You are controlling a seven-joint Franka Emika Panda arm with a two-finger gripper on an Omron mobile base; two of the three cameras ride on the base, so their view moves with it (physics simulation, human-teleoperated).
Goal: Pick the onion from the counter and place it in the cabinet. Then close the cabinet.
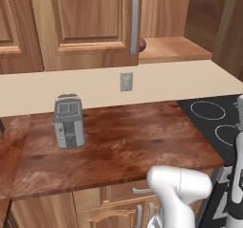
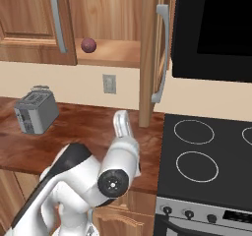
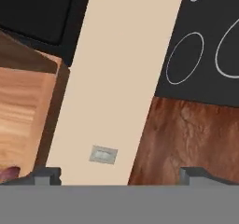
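One onion [image 2: 88,44] rests on the cabinet [image 2: 30,21] shelf, near its front edge, beside the left door's handle. Only the right door stands open. Jaws spread wide, holding nothing, above the surface [image 1: 118,141]. Toaster [image 1: 69,121] stands toward the surface's back left.

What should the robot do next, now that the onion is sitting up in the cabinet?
Probably swing toward the open right door and push it shut. The onion already rests on the cabinet shelf, the gripper is open and holds nothing, and only the right door stands open.
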